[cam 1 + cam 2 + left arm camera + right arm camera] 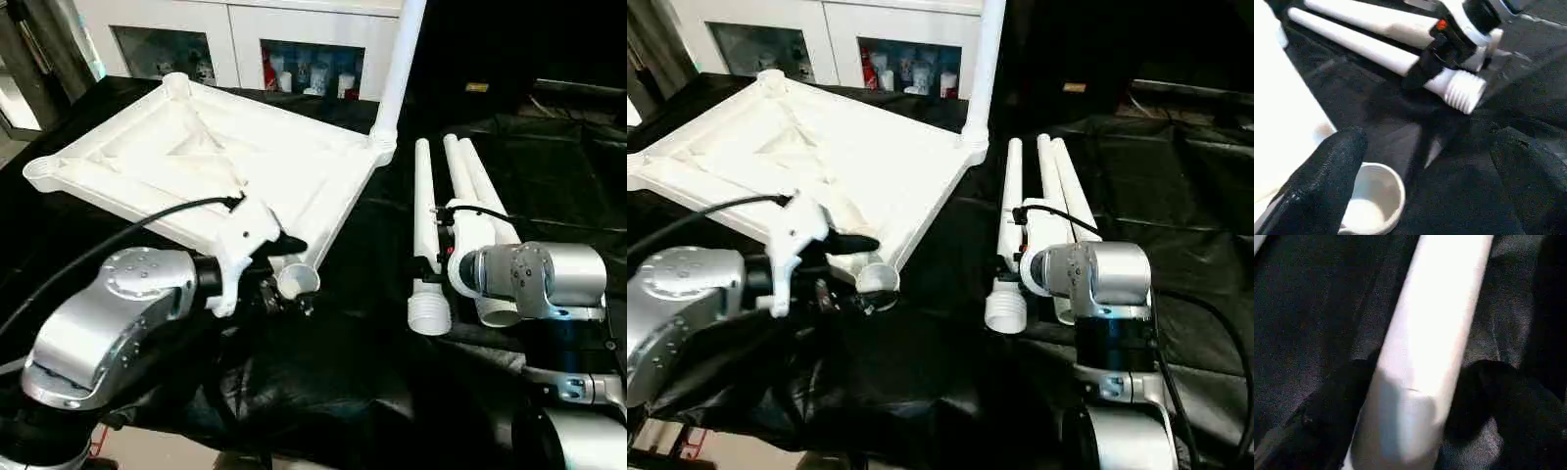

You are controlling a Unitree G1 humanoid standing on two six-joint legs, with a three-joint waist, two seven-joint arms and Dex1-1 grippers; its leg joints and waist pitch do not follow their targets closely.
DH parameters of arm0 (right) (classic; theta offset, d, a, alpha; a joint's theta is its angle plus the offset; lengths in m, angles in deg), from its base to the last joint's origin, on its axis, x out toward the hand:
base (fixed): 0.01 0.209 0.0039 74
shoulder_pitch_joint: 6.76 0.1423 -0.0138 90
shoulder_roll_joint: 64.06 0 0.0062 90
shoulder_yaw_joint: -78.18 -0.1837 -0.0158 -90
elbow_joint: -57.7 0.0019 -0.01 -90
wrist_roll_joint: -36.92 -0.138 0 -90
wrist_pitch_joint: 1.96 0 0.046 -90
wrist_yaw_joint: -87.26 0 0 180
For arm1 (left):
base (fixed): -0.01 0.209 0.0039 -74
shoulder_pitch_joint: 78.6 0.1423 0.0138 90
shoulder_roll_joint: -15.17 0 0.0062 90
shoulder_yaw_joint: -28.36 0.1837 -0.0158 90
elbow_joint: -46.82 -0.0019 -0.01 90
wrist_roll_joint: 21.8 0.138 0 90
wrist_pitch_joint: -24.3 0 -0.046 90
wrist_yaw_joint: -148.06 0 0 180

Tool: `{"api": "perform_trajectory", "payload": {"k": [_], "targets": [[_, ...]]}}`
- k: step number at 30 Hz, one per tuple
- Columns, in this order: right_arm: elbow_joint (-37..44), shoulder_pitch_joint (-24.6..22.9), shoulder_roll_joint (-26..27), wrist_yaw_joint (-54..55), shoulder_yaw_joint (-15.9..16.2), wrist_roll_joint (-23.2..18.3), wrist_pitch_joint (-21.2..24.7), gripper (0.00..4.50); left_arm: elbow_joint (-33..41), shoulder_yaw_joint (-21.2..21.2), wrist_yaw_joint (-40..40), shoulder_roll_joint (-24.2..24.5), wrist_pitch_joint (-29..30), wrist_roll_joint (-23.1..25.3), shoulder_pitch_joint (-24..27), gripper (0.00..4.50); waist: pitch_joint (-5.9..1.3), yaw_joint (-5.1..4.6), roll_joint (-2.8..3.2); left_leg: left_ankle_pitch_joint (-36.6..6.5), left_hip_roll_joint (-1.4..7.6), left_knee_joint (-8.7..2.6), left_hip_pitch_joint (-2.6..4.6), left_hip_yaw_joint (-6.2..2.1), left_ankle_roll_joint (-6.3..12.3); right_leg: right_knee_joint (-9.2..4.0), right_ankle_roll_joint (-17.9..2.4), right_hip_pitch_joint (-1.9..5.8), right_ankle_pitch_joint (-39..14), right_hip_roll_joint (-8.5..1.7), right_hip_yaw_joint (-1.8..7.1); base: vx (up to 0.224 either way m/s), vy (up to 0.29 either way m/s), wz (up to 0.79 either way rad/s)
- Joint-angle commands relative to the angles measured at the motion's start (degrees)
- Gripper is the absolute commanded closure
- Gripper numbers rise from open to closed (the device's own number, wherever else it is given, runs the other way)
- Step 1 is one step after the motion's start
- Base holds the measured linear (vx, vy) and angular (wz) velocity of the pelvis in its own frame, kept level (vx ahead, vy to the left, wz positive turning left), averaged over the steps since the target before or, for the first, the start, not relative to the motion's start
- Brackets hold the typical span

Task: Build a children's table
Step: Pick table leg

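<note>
The children's table's white tabletop (196, 157) lies ribbed side up on the black-draped work table. One leg (400, 59) stands upright in its far right corner socket. Three more legs lie side by side to the right. My left gripper (1432, 147) is open at the near corner socket (297, 282), with one finger (1327, 181) beside the socket's rim and the socket between the fingers. My right gripper (1415, 396) is down over the leftmost lying leg (424, 215), just above its threaded end (430, 318). It is open, with a black finger close on each side of the tube.
The two other lying legs (475, 186) rest right beside the straddled one. A black cable (147, 220) from my left arm crosses the tabletop's near edge. White cabinets with glass doors (294, 59) stand behind the table. Floor (147, 450) shows past the front edge.
</note>
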Motion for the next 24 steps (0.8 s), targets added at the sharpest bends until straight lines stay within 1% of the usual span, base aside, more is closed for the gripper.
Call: {"api": "perform_trajectory", "payload": {"k": [1,2,3,4,5,7,8,9,10,12,14,16,17,18,20,21,23,24], "targets": [[-1.68,0.18,-0.24,-0.35,0.41,-0.09,0.38,0.87,-0.25,0.57,0.54,0.81,-0.68,0.06,-1.23,0.00,-4.78,0.16,0.09,-11.40,1.28,-3.37,1.58,-0.46,-4.81,-4.31,-6.96,2.64,-12.26,-3.35,2.86,0.000,0.000,0.00],[-2.07,0.27,-0.18,-0.31,0.13,-0.13,0.31,0.95,-0.28,0.67,0.70,0.87,-0.78,0.06,-1.39,0.00,-4.79,0.20,0.09,-11.62,1.31,-3.37,1.61,-0.45,-4.88,-4.37,-6.84,2.63,-12.55,-3.37,2.88,0.000,0.000,0.00],[-3.23,0.56,-0.25,-0.33,-0.16,-0.12,-0.29,1.07,-0.58,0.99,1.11,1.02,-1.10,0.10,-1.77,0.00,-5.06,0.24,-0.25,-11.09,1.31,-3.32,1.56,-0.49,-4.84,-4.22,-6.78,2.81,-12.41,-3.41,2.84,0.000,0.000,0.00],[-3.88,0.73,-0.26,-0.33,-0.39,-0.12,-0.55,1.07,-0.73,1.16,1.40,1.16,-1.27,0.08,-1.98,0.00,-5.14,0.19,-0.32,-11.06,1.26,-3.28,1.54,-0.44,-4.83,-4.27,-6.75,2.80,-12.77,-3.38,2.82,0.000,0.000,0.00],[-4.46,0.86,-0.23,-0.26,-0.71,-0.11,-0.73,1.25,-0.80,1.31,1.81,1.32,-1.38,-0.04,-2.17,0.00,-5.08,0.24,-0.24,-11.23,1.26,-3.29,1.58,-0.44,-4.87,-4.30,-6.68,2.71,-13.15,-3.41,2.83,0.000,0.000,0.00],[-5.58,0.98,-0.46,-0.30,-0.80,-0.06,-1.37,1.38,-1.09,1.73,2.40,1.73,-1.85,-0.22,-2.53,0.00,-5.34,0.28,-0.33,-11.41,1.31,-3.25,1.72,-0.45,-5.05,-4.25,-6.52,2.69,-13.36,-3.39,2.82,0.000,0.000,0.00],[-5.70,0.99,-0.49,-0.30,-0.81,-0.05,-1.45,1.46,-1.13,1.79,2.47,1.78,-1.89,-0.24,-2.56,0.00,-5.30,0.23,-0.28,-11.62,1.32,-3.29,1.73,-0.46,-5.16,-4.23,-6.53,2.63,-13.41,-3.36,2.81,0.000,0.000,0.00],[-6.03,1.03,-0.56,-0.29,-0.84,-0.04,-1.64,1.46,-1.25,1.92,2.66,1.90,-1.98,-0.30,-2.65,0.00,-5.44,0.29,-0.30,-11.63,1.36,-3.26,1.80,-0.48,-5.30,-4.16,-6.54,2.68,-12.93,-3.32,2.80,0.000,0.000,0.00],[-6.36,1.08,-0.65,-0.31,-0.84,-0.03,-1.84,1.56,-1.46,2.15,2.91,2.12,-2.32,-0.17,-2.76,0.00,-5.55,0.30,-0.38,-11.50,1.36,-3.23,1.81,-0.44,-5.27,-4.13,-6.66,2.72,-12.48,-3.28,2.80,0.000,0.000,0.00],[-6.71,1.20,-0.65,-0.21,-1.14,-0.05,-2.01,1.81,-1.76,2.31,3.07,2.30,-2.63,-0.03,-2.89,0.00,-5.59,0.39,-0.38,-11.34,1.32,-3.18,1.73,-0.41,-5.37,-4.02,-7.01,2.73,-11.28,-3.24,2.80,0.000,0.000,0.00],[-7.18,1.41,-0.57,0.19,-1.88,-0.03,-2.45,1.88,-2.31,2.37,3.11,2.32,-3.03,0.20,-3.11,0.00,-5.71,0.49,-0.38,-11.49,1.30,-3.13,1.77,-0.41,-5.42,-3.99,-7.14,2.81,-11.35,-3.30,2.79,0.000,0.000,0.00],[-7.51,1.89,0.07,1.40,-4.44,-0.18,-3.18,2.11,-4.14,1.79,1.82,1.16,-4.01,0.77,-3.83,0.00,-5.75,0.53,-0.29,-11.55,1.19,-3.06,1.73,-0.36,-5.42,-4.04,-7.19,2.78,-11.56,-3.27,2.84,0.000,0.000,0.00],[-7.45,2.19,0.66,2.19,-6.36,-0.45,-3.62,2.19,-5.70,1.20,0.57,-0.01,-4.78,1.10,-4.50,0.00,-5.78,0.63,-0.41,-11.57,1.15,-3.04,1.78,-0.34,-5.44,-4.09,-7.03,2.81,-11.88,-3.26,2.86,0.000,0.000,0.00],[-7.41,2.24,0.77,2.32,-6.69,-0.50,-3.69,2.24,-5.96,1.07,0.34,-0.23,-4.85,1.12,-4.62,0.00,-5.87,0.73,-0.27,-12.00,1.23,-3.08,1.82,-0.47,-5.62,-4.10,-7.00,2.87,-11.78,-3.32,2.77,0.000,0.000,0.00],[-6.63,2.31,1.23,2.55,-8.31,-1.06,-3.64,2.41,-8.28,-0.03,-1.65,-2.23,-5.76,1.31,-5.78,0.00,-5.87,0.72,0.01,-11.92,1.20,-3.06,1.72,-0.51,-5.66,-3.95,-7.11,2.90,-11.15,-3.28,2.76,0.000,0.000,0.00],[-6.26,2.32,1.43,2.69,-9.04,-1.27,-3.58,2.51,-9.19,-0.53,-2.44,-3.09,-6.09,1.23,-6.27,0.00,-5.99,0.77,-0.14,-11.79,1.19,-3.01,1.77,-0.50,-5.60,-4.00,-7.12,2.96,-10.55,-3.27,2.75,0.000,0.000,0.00],[-5.25,2.24,1.97,3.13,-10.83,-1.77,-3.98,2.61,-10.76,-1.76,-3.91,-5.03,-6.41,0.64,-7.33,0.00,-6.14,0.89,0.06,-11.30,1.17,-2.92,1.73,-0.54,-5.47,-3.84,-7.49,3.06,-9.33,-3.32,2.69,0.000,0.000,0.00],[-4.30,2.37,2.51,3.59,-13.09,-2.48,-4.69,2.64,-12.06,-2.96,-5.32,-6.75,-6.61,0.03,-8.40,0.00,-6.16,0.94,-0.10,-10.80,1.15,-2.90,1.61,-0.56,-5.31,-3.80,-7.64,3.15,-8.59,-3.29,2.66,0.000,0.000,0.00]]}}
